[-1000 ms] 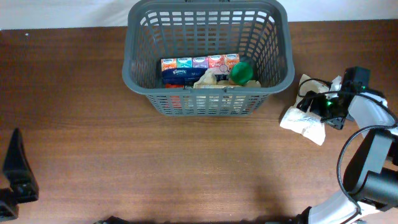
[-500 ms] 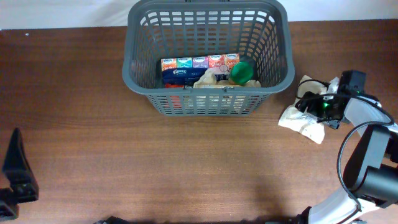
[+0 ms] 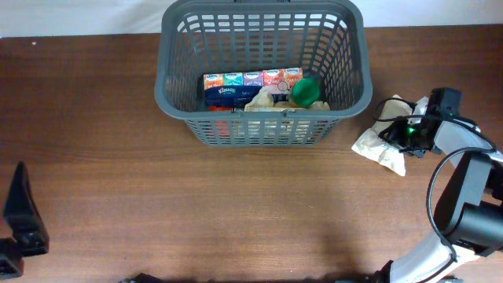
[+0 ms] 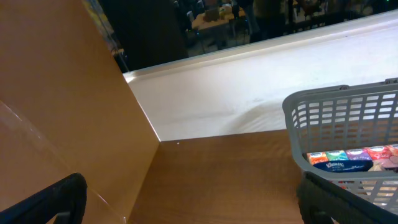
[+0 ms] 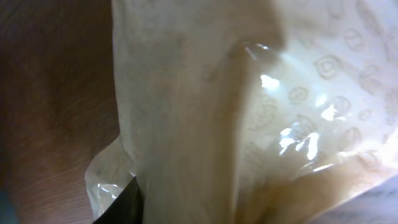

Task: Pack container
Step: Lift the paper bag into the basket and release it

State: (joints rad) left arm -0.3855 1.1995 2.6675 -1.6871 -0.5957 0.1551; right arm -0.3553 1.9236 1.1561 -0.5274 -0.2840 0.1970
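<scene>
The container (image 3: 169, 94), a dark grey lattice basket, stands at the back middle of the table; its corner also shows in the left wrist view (image 4: 348, 118). Inside lie a tissue pack (image 3: 236, 85), a green item (image 3: 305, 91) and a cream bag (image 3: 263, 98). Right of the basket, a crumpled cream plastic bag (image 3: 376, 145) lies on the table, and my right gripper (image 3: 405, 134) is shut on its right side. That bag (image 5: 236, 112) fills the right wrist view, hiding all but one dark finger (image 5: 124, 205). My left gripper (image 4: 193, 202) stands open over bare wood at the front left.
The left arm (image 3: 20, 216) sits at the table's front left corner. A white wall surface (image 4: 249, 93) runs behind the table's back edge. The right arm's links (image 3: 464, 204) occupy the right edge of the table.
The right gripper has closed on the cream plastic bag, which has bunched up and shifted slightly towards the basket. The left arm has not moved.
</scene>
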